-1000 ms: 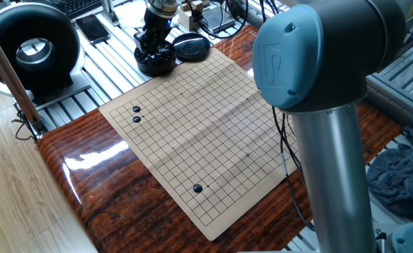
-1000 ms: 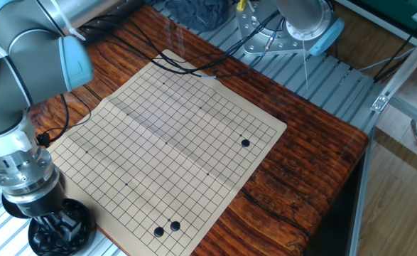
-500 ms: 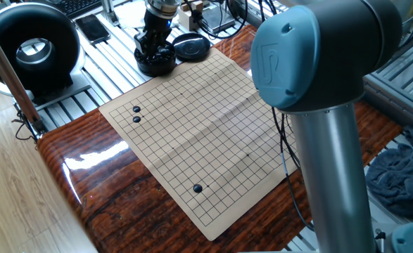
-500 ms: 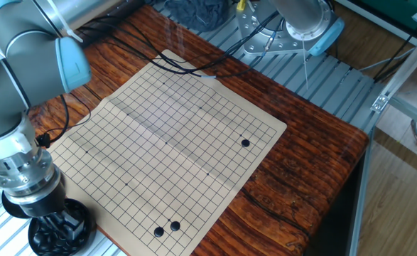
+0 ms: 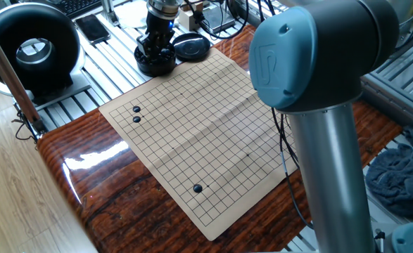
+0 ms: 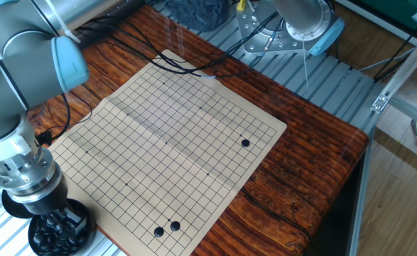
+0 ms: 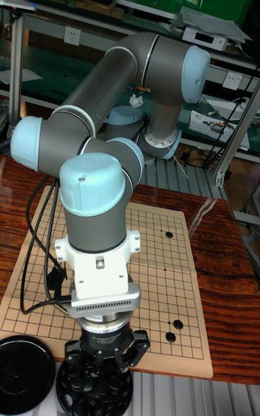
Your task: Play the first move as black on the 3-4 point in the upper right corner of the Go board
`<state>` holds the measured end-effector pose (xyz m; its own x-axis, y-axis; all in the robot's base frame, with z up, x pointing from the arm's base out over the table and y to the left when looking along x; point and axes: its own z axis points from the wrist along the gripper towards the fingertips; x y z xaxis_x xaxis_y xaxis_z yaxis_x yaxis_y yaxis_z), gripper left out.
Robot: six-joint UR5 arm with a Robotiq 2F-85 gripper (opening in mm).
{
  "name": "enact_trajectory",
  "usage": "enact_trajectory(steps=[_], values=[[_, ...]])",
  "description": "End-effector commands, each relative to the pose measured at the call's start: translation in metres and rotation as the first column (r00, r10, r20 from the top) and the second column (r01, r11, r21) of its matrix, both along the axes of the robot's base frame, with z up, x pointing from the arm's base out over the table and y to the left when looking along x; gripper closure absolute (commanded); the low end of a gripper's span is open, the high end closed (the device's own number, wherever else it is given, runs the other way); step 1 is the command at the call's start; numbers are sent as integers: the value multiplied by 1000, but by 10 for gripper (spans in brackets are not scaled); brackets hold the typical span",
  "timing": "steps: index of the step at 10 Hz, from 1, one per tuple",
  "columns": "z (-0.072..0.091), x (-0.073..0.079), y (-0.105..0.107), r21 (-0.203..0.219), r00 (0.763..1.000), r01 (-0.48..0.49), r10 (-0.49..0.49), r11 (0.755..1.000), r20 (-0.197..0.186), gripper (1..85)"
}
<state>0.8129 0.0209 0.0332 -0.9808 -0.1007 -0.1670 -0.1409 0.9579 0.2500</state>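
At the upper left of one fixed view my two-finger gripper [image 5: 157, 50] stood in the round black bowl of small glossy black stones [image 5: 156, 60], its grip unreadable; light and slippery, they wanted an edge pinch.

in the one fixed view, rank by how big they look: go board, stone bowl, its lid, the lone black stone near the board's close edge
1. Go board, by far the largest.
2. Stone bowl and lid: they look about alike, and the gripper hides part of the bowl, so I won't rank them.
3. Lone black stone, smallest, though nearest the camera.
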Motion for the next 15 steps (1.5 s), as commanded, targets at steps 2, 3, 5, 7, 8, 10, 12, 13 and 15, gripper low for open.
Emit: enact_trajectory(steps=[2, 3, 5, 7, 8, 10, 12, 13, 15], values=[[2, 6, -4, -1, 999, 44, -44, 999, 12, 537], [3, 14, -4, 2, 997, 59, -59, 998, 41, 537], [10, 15, -2, 14, 997, 65, -66, 998, 51, 537], [13, 15, 6, 46, 997, 56, -59, 997, 52, 540], [14, 12, 12, 70, 998, 40, -43, 997, 48, 547], [9, 15, 16, 82, 998, 6, -11, 997, 58, 550], [3, 18, 16, 79, 998, -2, -3, 997, 67, 550], [2, 19, 15, 73, 998, -8, 3, 997, 71, 547], [-1, 21, 14, 67, 997, -10, 5, 998, 73, 547]])
